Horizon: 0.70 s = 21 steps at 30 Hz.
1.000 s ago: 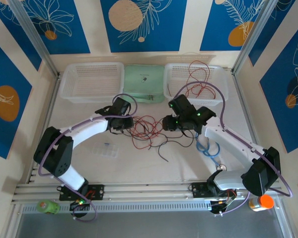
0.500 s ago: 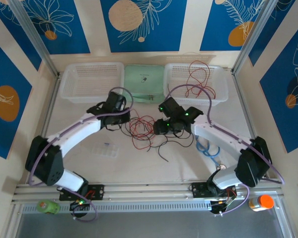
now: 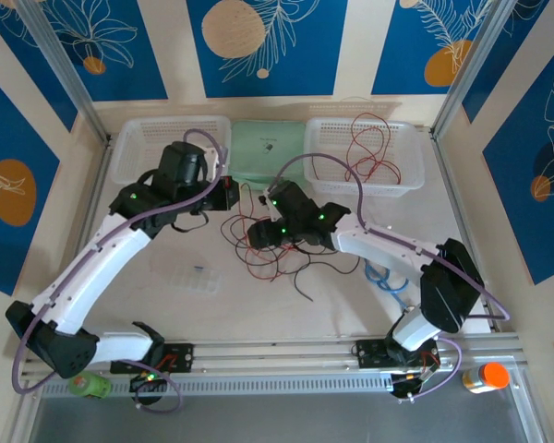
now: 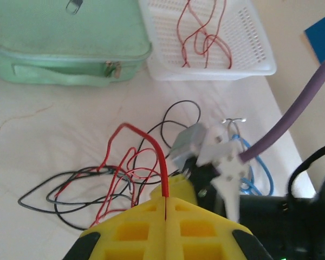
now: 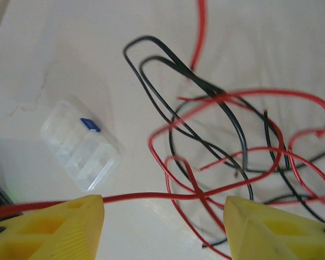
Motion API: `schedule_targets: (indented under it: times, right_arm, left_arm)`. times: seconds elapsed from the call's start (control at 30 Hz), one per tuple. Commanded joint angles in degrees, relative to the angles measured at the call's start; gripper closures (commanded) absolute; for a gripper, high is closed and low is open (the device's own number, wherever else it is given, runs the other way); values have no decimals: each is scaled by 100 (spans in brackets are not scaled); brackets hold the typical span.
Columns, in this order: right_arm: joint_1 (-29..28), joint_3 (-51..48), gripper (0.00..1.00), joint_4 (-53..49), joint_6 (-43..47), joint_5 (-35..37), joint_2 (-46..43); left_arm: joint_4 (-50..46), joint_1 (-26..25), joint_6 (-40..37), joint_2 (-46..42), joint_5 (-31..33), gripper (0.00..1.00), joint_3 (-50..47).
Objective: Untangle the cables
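Currently, the task stands partly complete. Several loose red strands (image 3: 365,148) lie inside the white perforated plastic basket (image 3: 406,185) at the far right of the counter (image 3: 249,314). The matching white basket (image 3: 134,157) at the far left shows no wire in it. A mint-green zipped case (image 3: 268,148) sits between the two baskets.

The cables (image 3: 272,254) left to sort, thin red and black strands, form one loose knot at mid-counter between the two arms. In the right wrist view the strands cross each other at many points, so the red and black ones are judged not yet separated.

Tool states:
- The left tool (image 4: 165,199) is closed. Its yellow fingers pinch a single red strand (image 4: 151,143), which rises out of the knot in an arch. In the overhead view this tool (image 3: 226,194) hangs near the front of the green case.
- The right tool (image 5: 162,208) is open, with its yellow fingers well apart above the knot. A red strand runs across the gap between them, and nothing is clamped.

Other items on the counter are a small clear plastic compartment box (image 5: 80,146) and a light blue coiled cable (image 3: 388,277).

Work left, as judged from these views: free the pinched red strand from the knot, carry it to a basket, then repeat for every red and black strand on the counter
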<state>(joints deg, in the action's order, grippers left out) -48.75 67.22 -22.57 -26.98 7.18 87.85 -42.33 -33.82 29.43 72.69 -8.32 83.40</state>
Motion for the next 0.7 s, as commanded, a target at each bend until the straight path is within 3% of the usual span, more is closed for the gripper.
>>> schedule_targets:
  times: [0.0,0.13,0.27,0.47,0.67]
  right_arm:
    - [-91,-386,37,615,839,311,-550]
    - [54,-549,37,685,920,839,-909]
    - [281,-610,37,1131,901,833,-1040]
    - [414,154,39,864,909,727,-344]
    - [392,-60,42,281,431,1279,-410]
  left_arm:
    - [-394,-44,-292,-109,-174,100,695]
    - [-505,-63,-378,0,-266,100,1279]
    - [-513,-93,-411,42,-363,100,1670]
    - [-663,-120,-433,21,-163,100,1773]
    - [-618,-124,-198,-108,-67,81,587]
